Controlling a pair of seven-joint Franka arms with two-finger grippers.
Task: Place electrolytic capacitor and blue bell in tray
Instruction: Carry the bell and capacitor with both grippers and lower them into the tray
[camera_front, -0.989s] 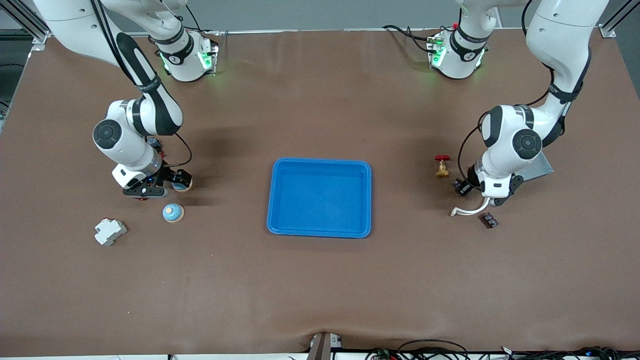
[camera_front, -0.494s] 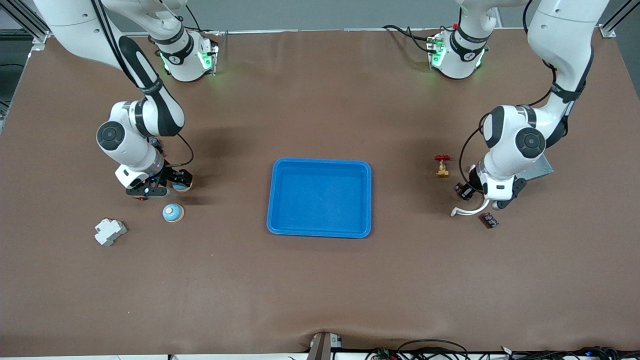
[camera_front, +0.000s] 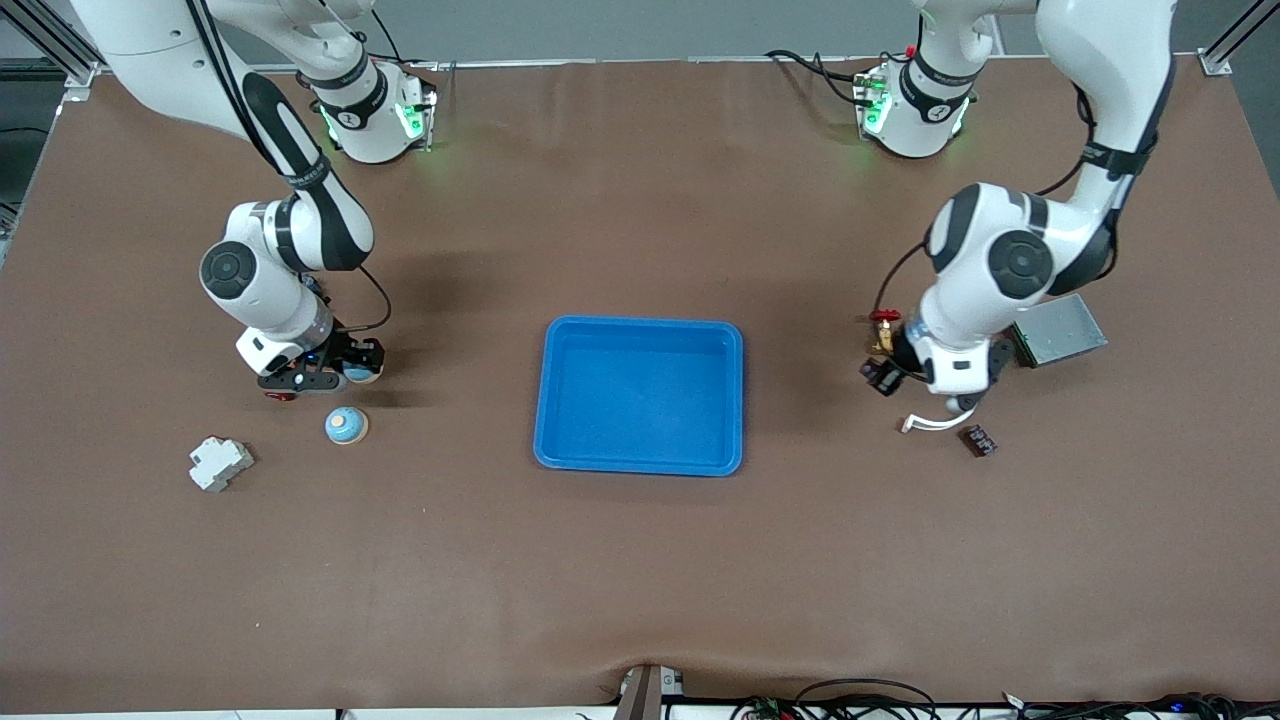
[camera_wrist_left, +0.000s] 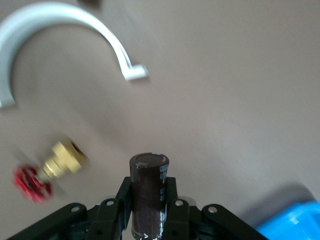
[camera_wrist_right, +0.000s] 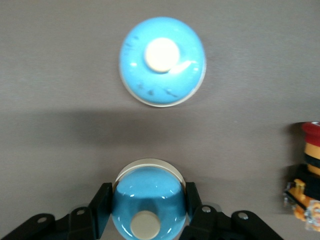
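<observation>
The bright-blue tray (camera_front: 640, 400) lies mid-table; its corner shows in the left wrist view (camera_wrist_left: 295, 225). My left gripper (camera_front: 878, 377) (camera_wrist_left: 148, 187) is shut on the dark brown electrolytic capacitor (camera_wrist_left: 148, 192), held upright over the table beside a red-handled brass valve (camera_front: 884, 330) (camera_wrist_left: 45, 170). My right gripper (camera_front: 350, 374) (camera_wrist_right: 148, 197) is shut on a blue bell (camera_wrist_right: 148, 200) (camera_front: 358, 374), low over the table toward the right arm's end. A second blue bell (camera_front: 346, 426) (camera_wrist_right: 162, 61) sits on the table just nearer to the front camera.
A white curved clip (camera_front: 935, 420) (camera_wrist_left: 60, 40) and a small dark component (camera_front: 978, 440) lie near the left gripper. A grey metal box (camera_front: 1060, 330) sits under the left arm. A white breaker (camera_front: 220, 463) and a red-and-yellow button (camera_wrist_right: 310, 170) lie near the right gripper.
The left arm has swung toward the tray with the capacitor in its gripper, uncovering the grey box. The right gripper has closed on the bell.
</observation>
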